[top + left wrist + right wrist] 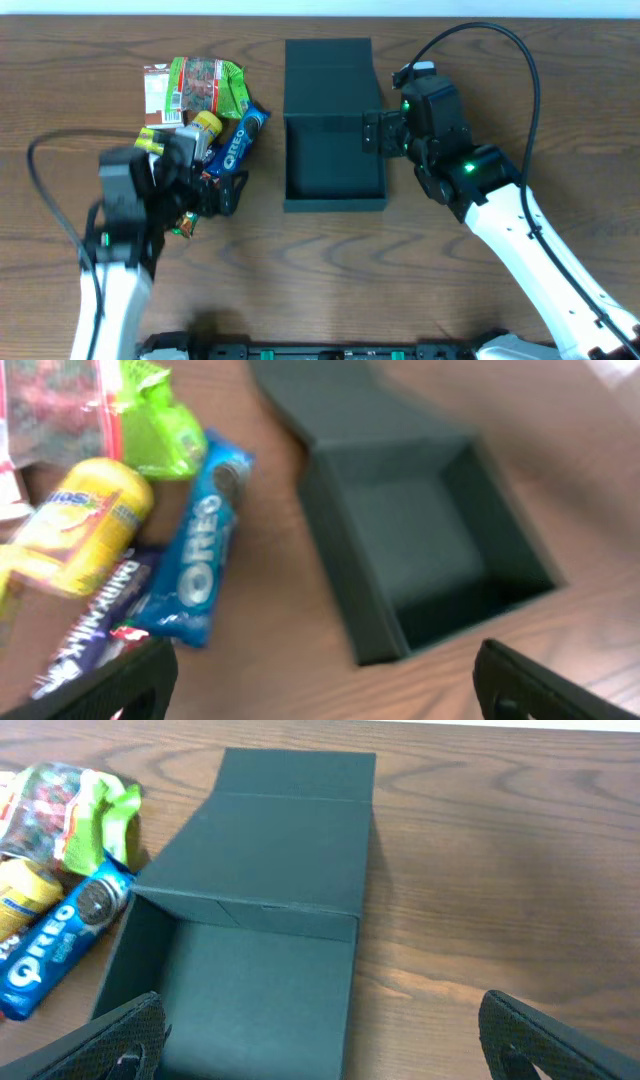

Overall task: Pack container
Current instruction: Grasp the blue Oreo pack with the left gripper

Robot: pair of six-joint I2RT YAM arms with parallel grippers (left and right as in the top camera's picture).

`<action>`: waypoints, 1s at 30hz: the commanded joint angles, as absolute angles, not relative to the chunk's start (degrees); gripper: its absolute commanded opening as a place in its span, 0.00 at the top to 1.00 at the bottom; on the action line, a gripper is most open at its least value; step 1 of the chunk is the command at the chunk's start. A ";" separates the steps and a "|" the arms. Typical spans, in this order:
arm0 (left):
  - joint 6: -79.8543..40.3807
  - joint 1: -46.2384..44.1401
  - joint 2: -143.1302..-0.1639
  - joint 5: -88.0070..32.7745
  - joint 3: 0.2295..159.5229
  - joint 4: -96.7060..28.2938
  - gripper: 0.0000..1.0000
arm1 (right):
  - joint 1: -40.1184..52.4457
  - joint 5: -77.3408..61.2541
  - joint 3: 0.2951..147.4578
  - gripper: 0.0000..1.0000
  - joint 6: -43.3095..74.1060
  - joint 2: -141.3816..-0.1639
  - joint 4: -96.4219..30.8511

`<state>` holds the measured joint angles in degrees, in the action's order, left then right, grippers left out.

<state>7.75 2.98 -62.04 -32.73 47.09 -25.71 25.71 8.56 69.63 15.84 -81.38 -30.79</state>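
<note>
The container (335,204) is a dark teal-black square box in the middle of the table, with its lid (328,75) folded open at the back and nothing inside. My left gripper (224,191) stands open just left of it, beside the snack pile; in the left wrist view the left gripper (320,695) has only bare wood between its fingers, with the container (340,565) ahead to the right. My right gripper (373,132) is open at the box's right wall. In the right wrist view the right gripper (330,1045) spans the container (250,1000) floor and the table.
Snacks lie left of the box: a blue Oreo packet (244,140), a yellow packet (206,125), a green and red bag (205,85) and a purple chocolate bar (88,628). A black rail (330,352) runs along the table's front edge.
</note>
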 commanded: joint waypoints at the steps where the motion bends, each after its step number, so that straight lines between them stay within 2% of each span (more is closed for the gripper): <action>1: 19.38 0.49 -73.52 -24.21 57.58 -31.48 0.05 | 25.52 9.72 69.73 0.01 14.48 -81.65 -30.61; 5: 25.61 -4.93 -88.09 -20.49 66.32 -34.76 0.05 | 25.34 11.40 69.73 0.01 12.14 -81.67 -29.02; 10: 23.18 -6.59 -97.10 -22.70 67.79 -28.97 0.04 | 24.62 11.42 69.73 0.01 9.10 -81.67 -28.60; 20: 20.95 -6.37 -100.60 -18.41 67.77 -22.83 0.05 | 23.49 11.38 69.73 0.01 9.10 -81.67 -29.15; 30: 20.97 -6.35 -105.60 -11.99 67.77 -21.98 0.04 | 23.49 11.38 69.73 0.01 9.13 -81.67 -29.15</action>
